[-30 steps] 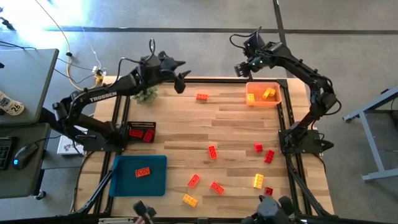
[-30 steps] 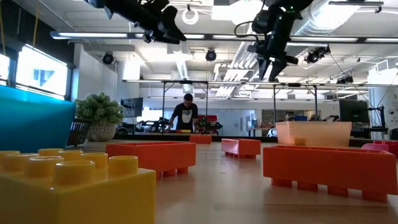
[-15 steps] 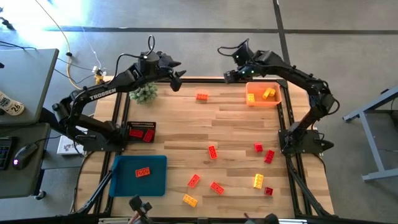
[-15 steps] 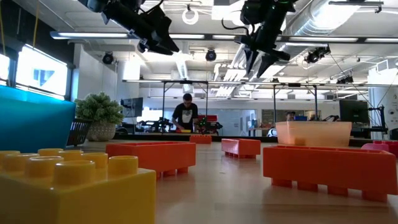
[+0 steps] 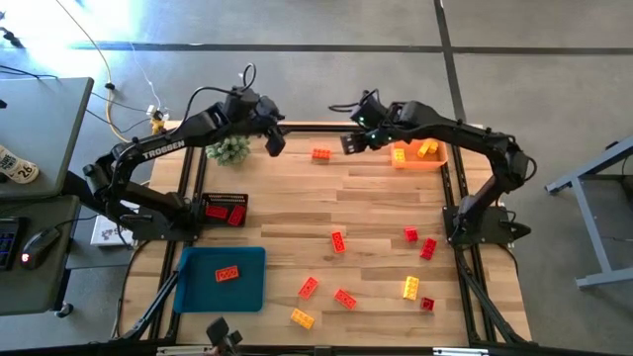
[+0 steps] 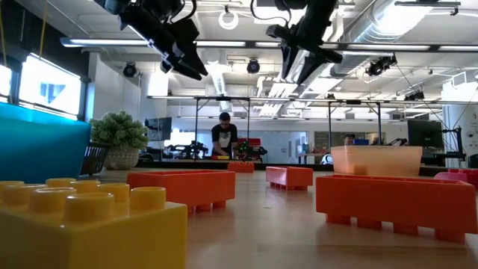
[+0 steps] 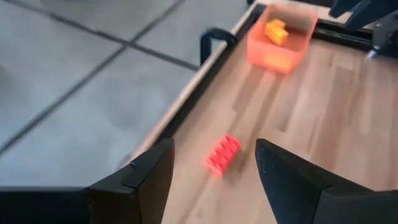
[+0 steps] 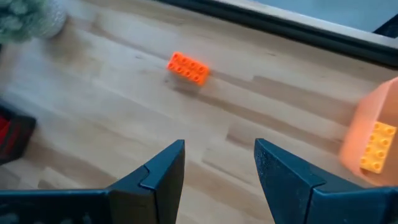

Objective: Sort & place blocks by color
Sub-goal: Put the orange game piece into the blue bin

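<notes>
Table [image 5: 297,208]: your widest bare wood lies mid-table, between the far edge and the near scatter of blocks [image 5: 338,240]. Blue tray [image 5: 198,292] at the near left corner holds one red block; orange bin [image 5: 420,158] at the far right edge holds yellow ones. Left gripper [image 5: 274,144] and right gripper [image 5: 348,145] hang above the far edge, both spread and empty, flanking a lone orange block [image 5: 320,153].

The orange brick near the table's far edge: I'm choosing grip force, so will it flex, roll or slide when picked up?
The orange brick looks like rigid plastic, so probably stiff. It lies flat and boxy, unlikely to roll. Small on smooth wood, it may slide if nudged.
</notes>
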Tool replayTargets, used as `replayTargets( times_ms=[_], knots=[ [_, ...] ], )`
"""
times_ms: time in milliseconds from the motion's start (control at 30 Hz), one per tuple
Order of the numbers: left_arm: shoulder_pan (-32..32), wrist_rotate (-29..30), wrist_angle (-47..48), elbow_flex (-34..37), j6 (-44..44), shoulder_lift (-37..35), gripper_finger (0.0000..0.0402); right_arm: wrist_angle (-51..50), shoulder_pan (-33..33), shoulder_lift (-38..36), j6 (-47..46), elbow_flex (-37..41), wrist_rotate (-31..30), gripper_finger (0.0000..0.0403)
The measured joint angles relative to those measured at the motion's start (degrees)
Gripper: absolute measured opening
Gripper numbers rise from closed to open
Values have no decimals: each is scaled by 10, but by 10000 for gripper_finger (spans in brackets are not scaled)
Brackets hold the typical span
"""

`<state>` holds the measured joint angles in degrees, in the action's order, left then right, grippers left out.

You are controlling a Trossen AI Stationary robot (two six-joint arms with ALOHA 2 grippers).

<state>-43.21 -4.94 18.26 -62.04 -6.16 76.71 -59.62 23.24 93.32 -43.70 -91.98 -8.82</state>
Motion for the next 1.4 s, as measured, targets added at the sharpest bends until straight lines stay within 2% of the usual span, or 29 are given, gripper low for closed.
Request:
replayTargets(
  times_ms=[233,567,1100,1267,1400],
  knots=[
    [36,0,53,0,65,0,213,13,-9,0,4,0,-27,181],
    [152,6,57,0,227,0,213,7,13,0,119,0,-15,181],
    [343,146,62,0,461,0,213,4,23,0,274,0,-13,181],
    [393,165,61,0,512,0,213,4,23,0,287,0,-13,181],
    [424,186,59,0,521,0,213,2,23,0,261,0,-13,181]
  ],
)
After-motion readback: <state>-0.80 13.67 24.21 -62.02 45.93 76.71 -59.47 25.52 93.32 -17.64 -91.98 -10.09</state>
